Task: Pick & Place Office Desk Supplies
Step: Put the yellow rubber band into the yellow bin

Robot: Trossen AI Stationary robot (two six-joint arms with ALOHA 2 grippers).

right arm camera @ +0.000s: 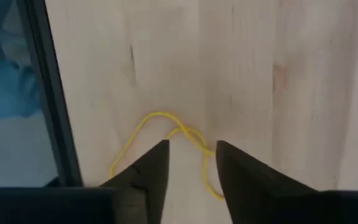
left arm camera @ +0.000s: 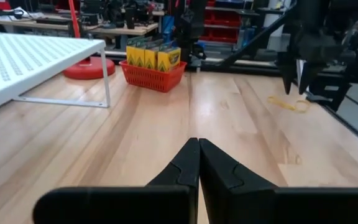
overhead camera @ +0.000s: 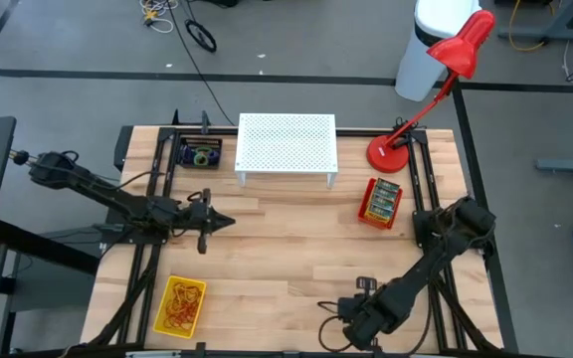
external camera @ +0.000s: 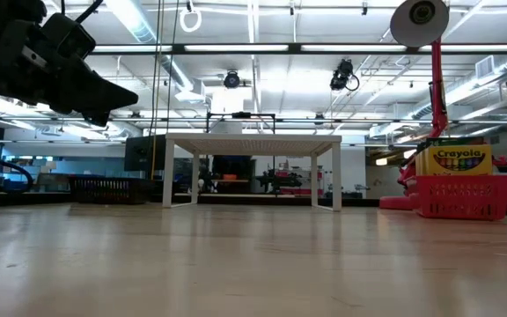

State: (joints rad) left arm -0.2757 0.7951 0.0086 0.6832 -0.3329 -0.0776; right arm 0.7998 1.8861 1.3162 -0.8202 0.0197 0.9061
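Note:
A yellow rubber band [right arm camera: 166,132] lies twisted on the wood close to the table's near edge, and also shows as the band [left arm camera: 289,103] in the left wrist view. My right gripper [right arm camera: 191,155] points down above it, open, its fingertips [left arm camera: 293,87] clear of the table. My left gripper [left arm camera: 197,155] is shut and empty, level above the table's left middle [overhead camera: 222,221]. Crayon boxes [overhead camera: 382,199] stand in a red basket [overhead camera: 371,217]. A yellow tray [overhead camera: 180,305] holds rubber bands. A black tray [overhead camera: 199,154] holds coloured loops.
A white perforated stand [overhead camera: 286,144] stands at the far middle, with a red desk lamp [overhead camera: 391,151] to its right. Dark frame rails [right arm camera: 48,93] run along the table's edge beside the band. Bare wood spans the table's middle [overhead camera: 296,239].

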